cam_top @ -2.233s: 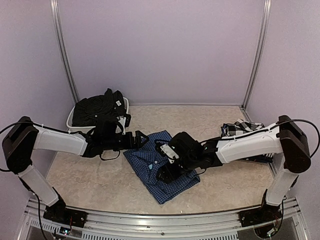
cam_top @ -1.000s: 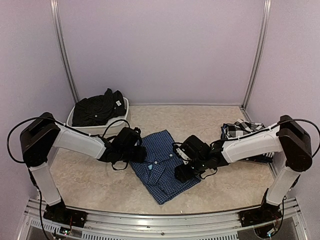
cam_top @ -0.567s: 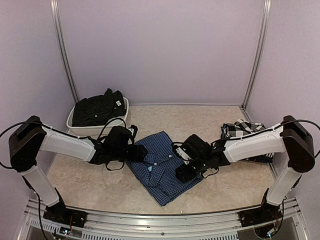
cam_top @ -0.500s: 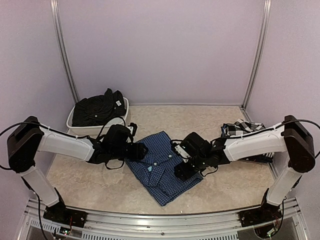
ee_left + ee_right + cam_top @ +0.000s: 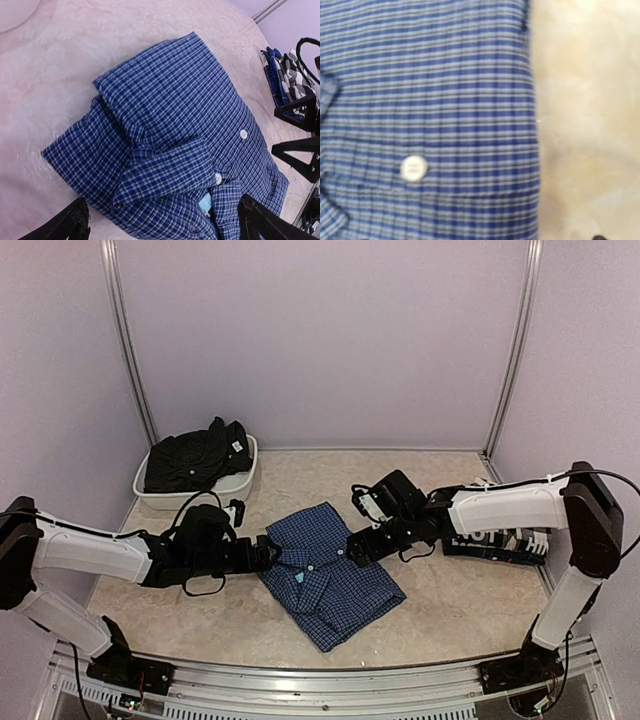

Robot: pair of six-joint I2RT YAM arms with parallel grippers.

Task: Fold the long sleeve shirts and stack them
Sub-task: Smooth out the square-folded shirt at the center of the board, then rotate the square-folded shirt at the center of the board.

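The blue checked shirt lies folded in the middle of the table, collar and buttons up. My left gripper sits low at its left edge, fingers spread wide and open around the collar side, holding nothing. At the shirt's upper right edge my right gripper hangs open, its two black fingers apart. The right wrist view shows only blurred blue cloth, a white button and bare tabletop. The black-and-white check shirt lies at the right, partly behind my right arm. The black shirt fills a tub.
A white tub stands at the back left and holds the black shirt. Metal frame posts rise at the back corners. Bare beige tabletop shows in front of the blue shirt and behind it.
Both grippers have drawn back off the blue shirt and the right one has opened. The left arm pulled back toward the left, the right arm rose toward the back right. The shirt stays folded.
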